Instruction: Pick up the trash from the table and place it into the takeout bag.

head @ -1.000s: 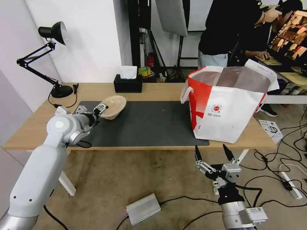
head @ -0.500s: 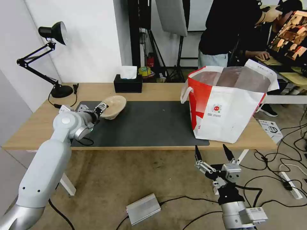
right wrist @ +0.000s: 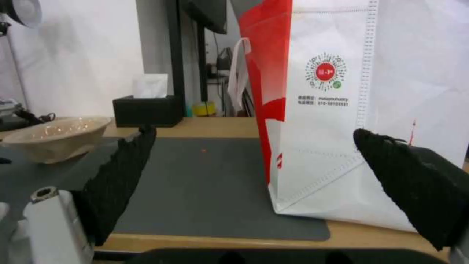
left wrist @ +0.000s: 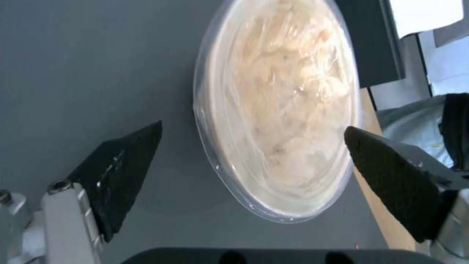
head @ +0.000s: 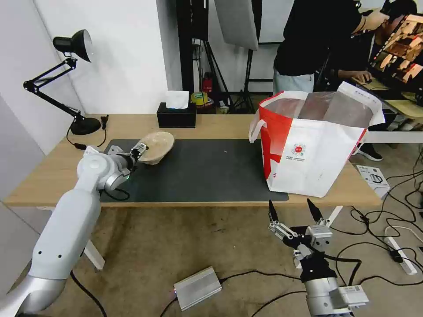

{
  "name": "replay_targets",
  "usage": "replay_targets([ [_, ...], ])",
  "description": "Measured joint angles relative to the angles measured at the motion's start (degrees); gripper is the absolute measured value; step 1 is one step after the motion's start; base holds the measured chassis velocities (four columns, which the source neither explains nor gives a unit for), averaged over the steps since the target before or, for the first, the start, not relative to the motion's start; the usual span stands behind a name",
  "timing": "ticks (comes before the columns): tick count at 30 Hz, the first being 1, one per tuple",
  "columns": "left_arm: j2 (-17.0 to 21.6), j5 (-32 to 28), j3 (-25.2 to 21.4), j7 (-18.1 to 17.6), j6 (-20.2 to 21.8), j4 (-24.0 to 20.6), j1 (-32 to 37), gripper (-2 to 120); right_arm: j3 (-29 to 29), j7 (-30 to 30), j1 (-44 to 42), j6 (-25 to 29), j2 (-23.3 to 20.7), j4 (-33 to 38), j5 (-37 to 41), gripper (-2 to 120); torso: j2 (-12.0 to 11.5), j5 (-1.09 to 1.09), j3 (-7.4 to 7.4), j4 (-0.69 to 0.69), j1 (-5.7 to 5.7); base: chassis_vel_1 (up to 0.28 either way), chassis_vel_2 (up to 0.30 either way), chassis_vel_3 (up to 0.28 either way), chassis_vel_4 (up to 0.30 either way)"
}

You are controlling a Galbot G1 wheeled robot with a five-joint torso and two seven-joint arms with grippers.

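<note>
The left pincer [left wrist: 251, 141] hangs wide open astride the beige paper-pulp bowl [head: 156, 147] on the surface's dark mat [head: 198, 169], lined up to grip its rim, while the right pincer [head: 293, 213] waits open and empty below the takeout bag [head: 308, 149].

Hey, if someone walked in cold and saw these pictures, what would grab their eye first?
Probably the takeout bag, big, white and red, standing open at the table's right end. Next, the left gripper, open, reaching to the beige bowl on the dark grey mat. The right gripper waits open below the table edge.
</note>
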Motion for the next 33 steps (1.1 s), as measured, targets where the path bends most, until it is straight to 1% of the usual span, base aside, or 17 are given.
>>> replay_targets([
  [6,-1.14,0.78,0.61,0.04,0.06,1.45,-0.99,100,0.0,0.0,0.0,0.0,0.0,0.0,0.0,100,0.0,0.0,0.0,0.0,0.0,0.0,0.0,0.0,0.0],
  [18,-2.04,1.21,0.75,0.8,0.3,3.14,-2.28,100,0.0,0.0,0.0,0.0,0.0,0.0,0.0,100,0.0,0.0,0.0,0.0,0.0,0.0,0.0,0.0,0.0],
  [26,-3.19,2.63,1.14,1.71,0.31,5.23,-3.2,100,0.0,0.0,0.0,0.0,0.0,0.0,0.0,100,0.0,0.0,0.0,0.0,0.0,0.0,0.0,0.0,0.0],
  [33,-3.76,3.4,1.33,1.89,0.31,6.17,-3.46,100,0.0,0.0,0.0,0.0,0.0,0.0,0.0,100,0.0,0.0,0.0,0.0,0.0,0.0,0.0,0.0,0.0],
])
